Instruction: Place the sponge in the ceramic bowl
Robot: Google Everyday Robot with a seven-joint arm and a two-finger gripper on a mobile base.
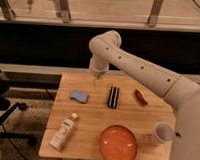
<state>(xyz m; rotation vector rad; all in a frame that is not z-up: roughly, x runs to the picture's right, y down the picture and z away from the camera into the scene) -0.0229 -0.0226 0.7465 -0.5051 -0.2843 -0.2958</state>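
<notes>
The sponge [79,96] is a small, soft, light-blue pad. It lies flat on the wooden table [91,125], toward the back. The bowl [118,144] is big, round, shallow and orange-red, shiny inside. It sits at the front edge, well apart from the sponge. The gripper [97,78] hangs above the sponge, a bit to the side, not touching it.
</notes>
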